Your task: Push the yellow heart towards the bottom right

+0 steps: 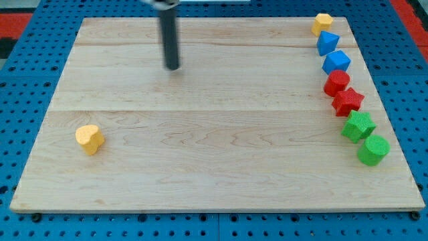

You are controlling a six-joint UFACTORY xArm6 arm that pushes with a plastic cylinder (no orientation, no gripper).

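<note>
**A:** What could go wrong from here?

**B:** Mostly the approach. My tip (172,67) stands at the far side of the pale wooden board (200,167), left of centre, while the small yellow heart-shaped block (89,139) lies near the left edge, towards the near side. To send it to the near right, I judge the tip must first get round to the heart's far-left flank. If it comes straight down instead, it would meet the heart from the far right and shove it towards the left edge, perhaps off the board.

**A:** Anything else?

**B:** An off-centre contact. A heart has a lobed outline, so a glancing push could spin it or let it slip aside rather than travel.

**A:** And the blocks on the right?

**B:** They run in a curved line along the right edge (far to near): a yellow block (322,24), two blue blocks (328,42) (336,63), a red block (336,82), a red star-like block (348,101), and two green blocks (358,125) (373,149). A long push might run the heart into the green ones.

**A:** How far apart are tip and heart now?

**B:** Well apart, not touching; the heart is nearer and to the left of the tip.

**A:** Is the gripper spread or pressed together?

**B:** There is none to tell of, only the straight dark rod.
</note>
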